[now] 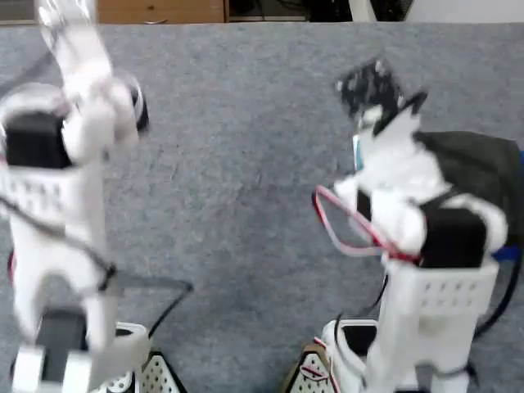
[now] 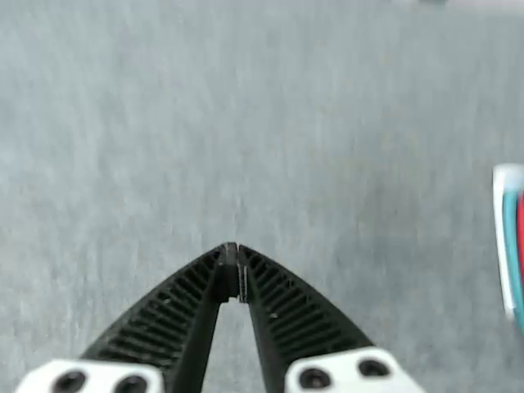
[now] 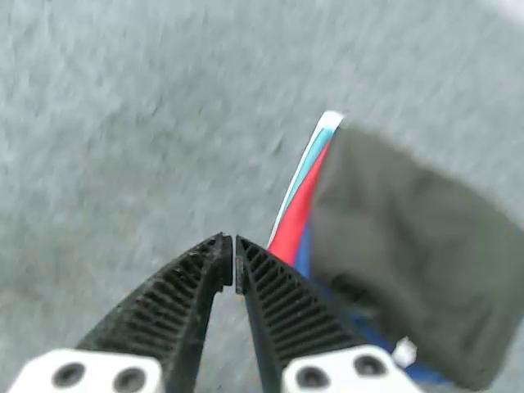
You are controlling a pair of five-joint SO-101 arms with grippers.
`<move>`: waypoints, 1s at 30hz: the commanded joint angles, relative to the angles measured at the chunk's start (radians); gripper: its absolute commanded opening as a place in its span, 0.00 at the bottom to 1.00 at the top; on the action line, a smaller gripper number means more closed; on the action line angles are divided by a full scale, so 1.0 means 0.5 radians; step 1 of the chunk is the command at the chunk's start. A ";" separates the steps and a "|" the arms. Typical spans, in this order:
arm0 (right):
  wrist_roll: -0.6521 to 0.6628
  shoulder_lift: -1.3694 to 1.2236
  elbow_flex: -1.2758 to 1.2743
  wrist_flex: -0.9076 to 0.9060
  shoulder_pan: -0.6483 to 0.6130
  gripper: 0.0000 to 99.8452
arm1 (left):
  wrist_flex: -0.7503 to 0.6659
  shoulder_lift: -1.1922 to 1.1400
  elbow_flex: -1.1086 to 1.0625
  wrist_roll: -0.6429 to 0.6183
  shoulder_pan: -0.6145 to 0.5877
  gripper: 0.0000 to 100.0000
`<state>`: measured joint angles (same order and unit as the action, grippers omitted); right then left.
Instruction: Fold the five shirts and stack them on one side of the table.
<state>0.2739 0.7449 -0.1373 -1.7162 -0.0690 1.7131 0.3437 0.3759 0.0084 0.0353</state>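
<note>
A stack of folded shirts lies at the table's right side, with a dark olive shirt (image 1: 483, 168) on top. In the right wrist view that olive shirt (image 3: 409, 254) covers red, teal, white and blue folded layers (image 3: 296, 205). My right gripper (image 3: 230, 264) is shut and empty, hanging just beside the stack's edge; from above it shows as black fingers (image 1: 372, 86). My left gripper (image 2: 232, 274) is shut on nothing above bare grey cloth. The stack's edge (image 2: 509, 237) peeks in from the side of the left wrist view. The left arm (image 1: 82, 98) stands at the table's left.
Grey felt (image 1: 237, 164) covers the table. A wooden cabinet (image 1: 160, 10) stands beyond the far edge. Both arm bases (image 1: 426, 327) and their cables (image 1: 352, 229) occupy the near edge.
</note>
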 commanded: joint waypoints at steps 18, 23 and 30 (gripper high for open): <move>0.064 2.208 -3.113 0.985 0.087 0.00 | -1.485 2.748 -3.995 0.012 -0.460 0.02; 0.064 2.202 -3.110 0.853 0.091 0.00 | -1.347 2.969 -4.115 0.009 -0.681 0.02; 0.071 2.205 -3.110 0.850 0.091 0.00 | -1.049 2.938 -4.137 0.000 -0.727 0.02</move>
<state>0.2984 1.8067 -1.6932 -1.2881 -0.0368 1.1147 1.7507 -1.6817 0.0069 -0.3161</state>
